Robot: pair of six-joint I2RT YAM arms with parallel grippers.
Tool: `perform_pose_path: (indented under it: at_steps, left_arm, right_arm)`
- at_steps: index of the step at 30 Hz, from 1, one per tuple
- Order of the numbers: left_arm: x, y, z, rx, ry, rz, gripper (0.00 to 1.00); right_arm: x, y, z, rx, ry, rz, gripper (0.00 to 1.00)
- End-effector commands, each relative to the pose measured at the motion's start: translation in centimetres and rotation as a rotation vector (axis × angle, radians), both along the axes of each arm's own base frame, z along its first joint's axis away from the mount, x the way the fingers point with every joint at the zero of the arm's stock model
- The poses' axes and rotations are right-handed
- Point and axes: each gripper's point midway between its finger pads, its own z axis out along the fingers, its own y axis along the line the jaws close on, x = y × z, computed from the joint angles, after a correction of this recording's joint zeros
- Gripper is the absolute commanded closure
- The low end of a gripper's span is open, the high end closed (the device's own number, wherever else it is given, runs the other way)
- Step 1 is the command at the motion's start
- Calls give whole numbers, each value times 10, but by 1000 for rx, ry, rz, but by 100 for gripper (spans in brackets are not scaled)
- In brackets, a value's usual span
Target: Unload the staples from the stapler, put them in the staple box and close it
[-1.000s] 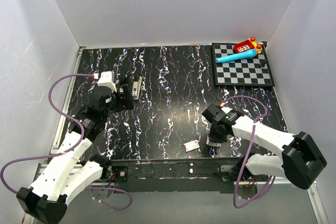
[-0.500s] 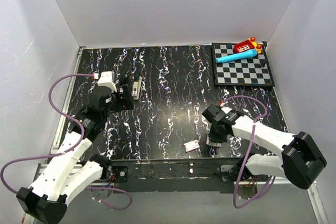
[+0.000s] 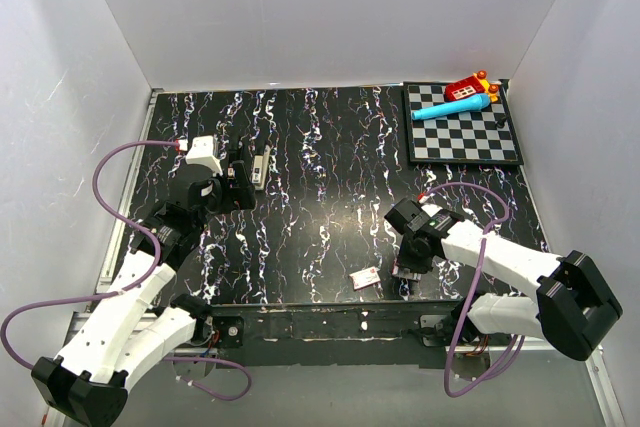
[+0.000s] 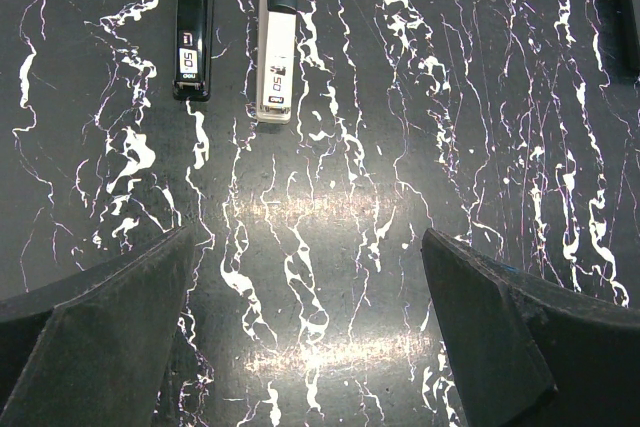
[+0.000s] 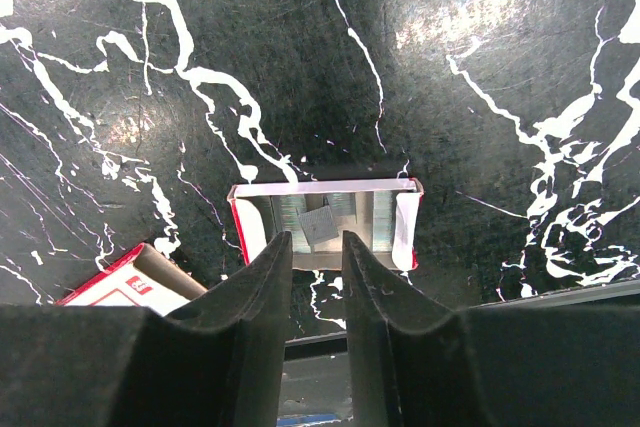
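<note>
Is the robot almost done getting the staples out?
Hard to say. Done: a red-edged tray holds some staples. In hand: the right tool sits over that tray, jaws almost together; the open left tool holds nothing, short of the stapler. Left: whether the stapler is empty isn't visible.

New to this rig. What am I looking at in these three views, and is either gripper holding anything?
Two robot arms, each ending in a two-finger gripper. The wide view looks down from above; the other two come from cameras on the wrists. On the table lie the grey stapler, a slim black object beside it, and a chessboard with toys. The left gripper is wide open, empty, short of the stapler. The right gripper hovers over a small open box, nearly shut; whether it pinches anything is unclear.
</note>
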Motion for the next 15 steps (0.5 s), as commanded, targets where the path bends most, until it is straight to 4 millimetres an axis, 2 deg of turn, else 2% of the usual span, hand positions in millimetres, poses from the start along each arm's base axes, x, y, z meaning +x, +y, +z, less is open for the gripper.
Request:
perform_pose_path:
  at_steps: [1, 11, 15]
  left_arm:
    - [-1, 2, 2, 11, -7, 1, 2]
    - [-3, -10, -3, 0, 14, -65, 2]
    - [-4, -18, -8, -13, 38, -104, 2]
  right_arm:
    - [-2, -2, 1, 2, 0, -14, 65]
    - [7, -11, 26, -19, -79, -22, 64]
    - [6, -15, 30, -18, -86, -32, 64]
